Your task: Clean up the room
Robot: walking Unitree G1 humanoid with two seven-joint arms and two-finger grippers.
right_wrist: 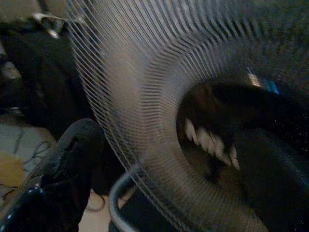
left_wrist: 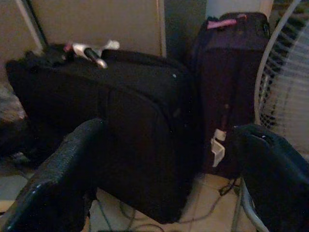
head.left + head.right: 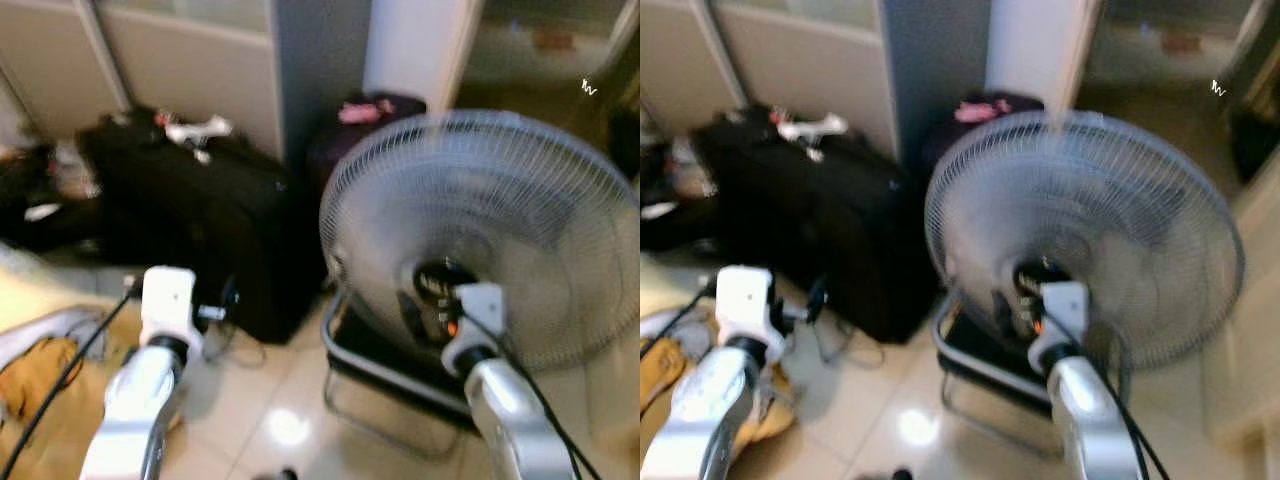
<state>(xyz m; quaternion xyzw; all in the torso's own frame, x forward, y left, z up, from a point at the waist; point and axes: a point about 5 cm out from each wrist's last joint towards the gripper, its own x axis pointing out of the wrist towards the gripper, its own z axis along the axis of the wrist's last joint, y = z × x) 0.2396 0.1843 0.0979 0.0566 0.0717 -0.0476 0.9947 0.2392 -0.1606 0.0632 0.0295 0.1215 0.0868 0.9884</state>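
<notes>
A big grey pedestal fan point(image 3: 500, 200) stands tilted just in front of me, its round grille facing me. My right gripper point(image 1: 169, 188) is open and sits close to the grille point(image 1: 145, 96), near the dark hub, with nothing between its fingers. The right arm point(image 3: 500, 400) reaches up toward the fan's centre. My left gripper point(image 2: 164, 183) is open too, and points at a large black suitcase point(image 2: 120, 121) lying on the floor, still apart from it. The left arm point(image 3: 150, 380) is low on the left.
A dark purple suitcase point(image 3: 350, 130) with a pink tag stands against the wall behind the fan. Small white items point(image 3: 200, 130) lie on the black suitcase. Yellow cloth point(image 3: 45, 400) and cables point(image 3: 235, 345) lie on the tiled floor at left. A black chair with a metal tube frame blocks the floor ahead.
</notes>
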